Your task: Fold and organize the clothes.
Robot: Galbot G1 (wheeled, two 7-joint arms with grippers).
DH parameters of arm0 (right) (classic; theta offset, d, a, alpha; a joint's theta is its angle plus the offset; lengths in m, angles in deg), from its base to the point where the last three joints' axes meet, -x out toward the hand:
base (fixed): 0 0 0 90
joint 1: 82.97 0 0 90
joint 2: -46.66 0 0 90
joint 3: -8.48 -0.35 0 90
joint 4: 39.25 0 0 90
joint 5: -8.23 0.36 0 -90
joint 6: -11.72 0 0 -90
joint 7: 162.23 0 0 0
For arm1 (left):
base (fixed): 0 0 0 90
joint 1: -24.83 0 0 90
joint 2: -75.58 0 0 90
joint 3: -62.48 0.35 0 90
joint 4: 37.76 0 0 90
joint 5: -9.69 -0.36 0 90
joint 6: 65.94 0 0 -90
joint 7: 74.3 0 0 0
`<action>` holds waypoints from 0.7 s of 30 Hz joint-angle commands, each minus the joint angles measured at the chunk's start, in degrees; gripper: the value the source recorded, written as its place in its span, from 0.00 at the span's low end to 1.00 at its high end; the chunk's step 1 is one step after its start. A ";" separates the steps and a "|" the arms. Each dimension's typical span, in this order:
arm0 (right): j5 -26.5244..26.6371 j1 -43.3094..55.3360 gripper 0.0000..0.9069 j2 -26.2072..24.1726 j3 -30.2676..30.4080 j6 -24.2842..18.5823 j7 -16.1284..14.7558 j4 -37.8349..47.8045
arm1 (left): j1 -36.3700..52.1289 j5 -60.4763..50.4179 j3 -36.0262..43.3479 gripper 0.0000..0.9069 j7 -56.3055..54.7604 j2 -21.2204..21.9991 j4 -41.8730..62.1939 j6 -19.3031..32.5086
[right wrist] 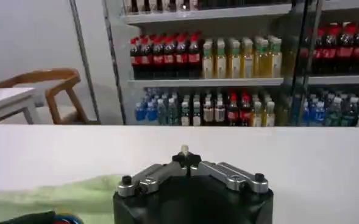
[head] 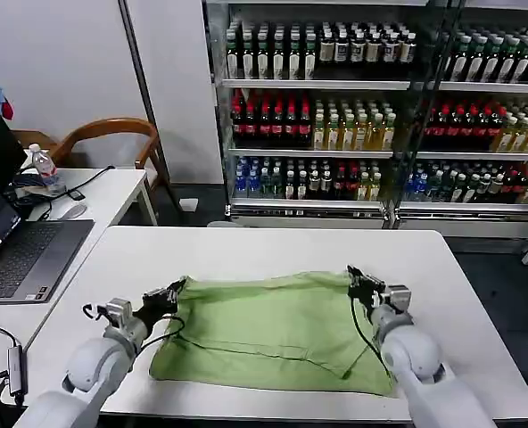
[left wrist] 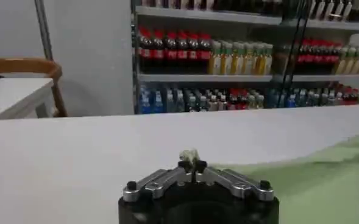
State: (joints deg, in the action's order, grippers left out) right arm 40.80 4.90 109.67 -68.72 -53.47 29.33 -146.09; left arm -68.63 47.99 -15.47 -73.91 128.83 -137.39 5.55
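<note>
Both grippers, left (head: 177, 289) and right (head: 357, 278), are pinched shut on the shirt's (head: 273, 334) far corners, likely to fold it.

Shop-like lab, probably: stocked drink shelves (head: 353, 116), laptop (head: 23, 254) on desk.

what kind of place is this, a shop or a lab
Probably a lab or demo room dressed as a shop. Drink shelves full of bottles line the back wall, but the robot works at a plain white table with a green shirt, and a laptop sits on a side desk.
</note>
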 commanded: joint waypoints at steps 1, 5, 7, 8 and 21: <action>-0.15 -10.13 0.00 -1.60 -2.92 -0.05 0.37 -11.72 | -7.46 -0.27 -4.47 0.06 -0.06 -0.35 -4.71 0.75; -0.25 -11.90 0.00 -2.12 -4.44 -0.14 0.39 -13.42 | -7.78 -0.52 -4.83 0.06 -0.14 -0.34 -5.84 0.69; -0.29 -13.08 0.00 -2.24 -4.88 -0.25 0.38 -13.80 | -7.88 -0.47 -5.15 0.06 -0.33 -0.39 -6.68 0.15; -0.65 -14.31 0.00 -2.25 -5.32 -0.56 0.29 -14.08 | -8.23 -0.45 -5.30 0.04 -0.33 -0.41 -7.29 0.00; -3.75 -22.33 0.00 -0.70 -5.77 -1.02 0.77 -17.85 | -13.80 -3.51 -6.91 0.04 -0.11 0.77 -8.70 0.12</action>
State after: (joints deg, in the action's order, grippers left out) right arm 38.30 -10.75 108.83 -73.61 -54.32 30.01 -160.04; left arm -79.50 45.66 -21.58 -74.03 129.54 -144.77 5.65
